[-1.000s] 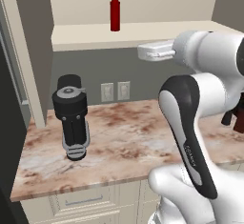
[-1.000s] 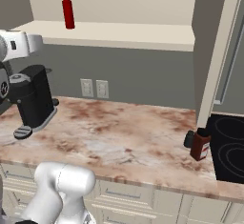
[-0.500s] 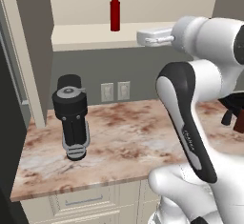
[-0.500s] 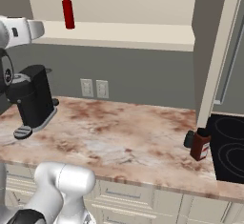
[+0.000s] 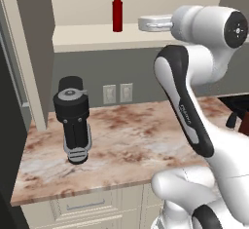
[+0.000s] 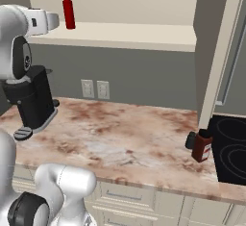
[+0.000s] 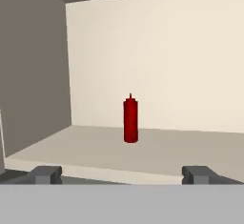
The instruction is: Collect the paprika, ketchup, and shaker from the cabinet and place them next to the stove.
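One item down by the look of it: the paprika already sits on the counter at the lower right of the right base view, just beside the stove, with something small and dark touching its left side that could be the shaker, too small to tell though. So the ketchup is the one to go for now. It stands upright on the cabinet shelf, near the back wall, and in the hand view it's dead centre, straight ahead of the end effector and well apart from it. Fingertips are spread wide with nothing between them, one at the lower left and one at the lower right of that frame, so the bottle lines up with the gap. Long axis of the bottle is vertical, so I'd guess a straight push forward over the shelf edge, then close on the body. Coffee machine on the counter isn't in the way.
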